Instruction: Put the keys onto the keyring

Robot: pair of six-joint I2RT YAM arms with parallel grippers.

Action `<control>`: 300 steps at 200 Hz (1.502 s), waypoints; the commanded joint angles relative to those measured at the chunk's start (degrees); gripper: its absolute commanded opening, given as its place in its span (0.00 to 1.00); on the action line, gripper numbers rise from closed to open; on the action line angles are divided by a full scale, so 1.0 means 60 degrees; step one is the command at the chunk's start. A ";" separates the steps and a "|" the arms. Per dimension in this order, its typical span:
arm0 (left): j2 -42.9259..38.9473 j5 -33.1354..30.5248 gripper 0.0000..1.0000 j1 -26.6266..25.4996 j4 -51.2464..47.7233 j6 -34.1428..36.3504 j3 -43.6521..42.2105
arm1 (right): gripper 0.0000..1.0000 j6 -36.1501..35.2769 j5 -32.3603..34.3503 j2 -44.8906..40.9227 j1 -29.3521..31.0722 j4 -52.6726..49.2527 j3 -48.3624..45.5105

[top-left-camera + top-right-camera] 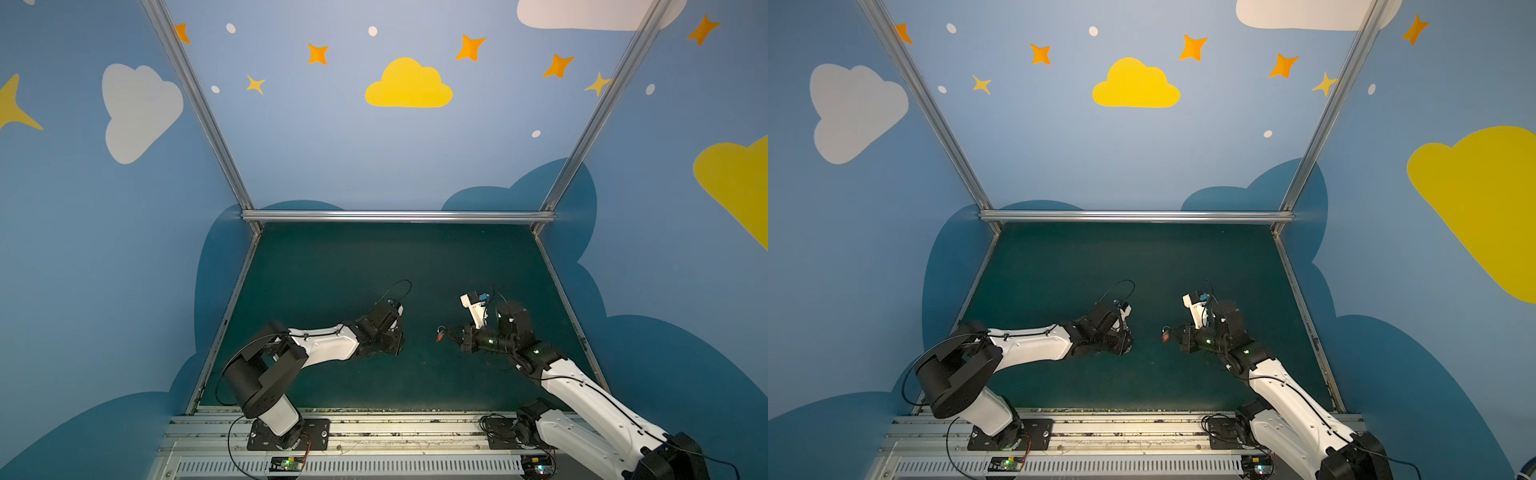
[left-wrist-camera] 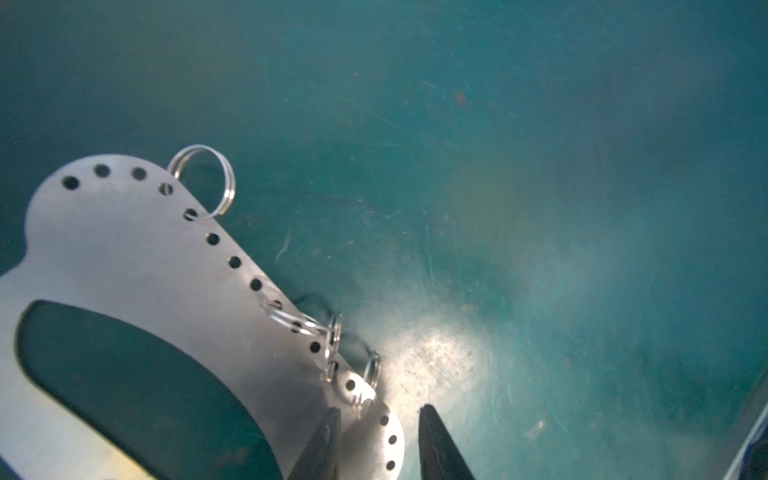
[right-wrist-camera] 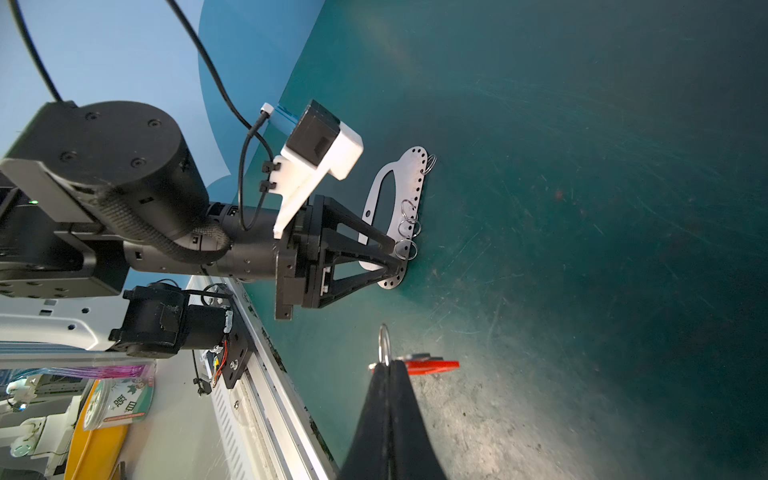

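**Keys in the grip, not yet on a ring**

Progress:
- The right end effector (image 3: pixel 388 365) is pinched fully closed on the keys (image 3: pixel 432 366). The red-orange tag juts sideways from the tips, and a silver loop stands edge-on above them.
- In both top views the keys sit near the middle of the worktop (image 1: pixel 374 266), well apart from the plate. I cannot tell whether they are lifted off the mat.
- The left end effector (image 2: pixel 379 409) is low over the rounded end of the holed steel plate (image 2: pixel 124 249) with its jaws part open. One finger lies over the metal and the other is off its edge with a gap, so it seems to be gripping nothing.
- The right wrist view shows four wire rings threaded through the plate's edge holes. The nearest keyring (image 2: pixel 371 370) is just beside the left fingertips.
- As I judge it, the pickup is done. The carry across and the whole threading step are left.

Surface and room:
- The worktop is a dark green mat, scratched, with a pale worn patch near the plate.
- The walls are blue with painted stars and a yellow cloud (image 1: pixel 409 85).
- An aluminium frame rail (image 1: pixel 399 216) runs along the back edge.
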 commanded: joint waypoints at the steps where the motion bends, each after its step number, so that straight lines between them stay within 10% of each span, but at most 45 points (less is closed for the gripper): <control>1: 0.0032 -0.0139 0.30 0.0073 -0.0033 0.0178 0.0174 | 0.00 -0.0061 0.0081 -0.0139 0.0005 -0.0131 0.0161; 183: 0.0051 0.0411 0.04 0.0210 -0.0912 0.1057 0.0521 | 0.00 -0.0077 0.0242 -0.0170 0.0004 -0.0133 0.0205; 256: -0.0730 -0.0969 0.04 0.0221 -0.0408 0.3817 0.0467 | 0.00 -0.0370 0.0272 0.0401 0.0086 0.0158 0.0346; 300: -0.0784 0.0243 0.04 0.0319 -0.0400 0.5986 0.0790 | 0.00 -0.0568 0.1365 0.0337 0.0172 0.0404 0.0185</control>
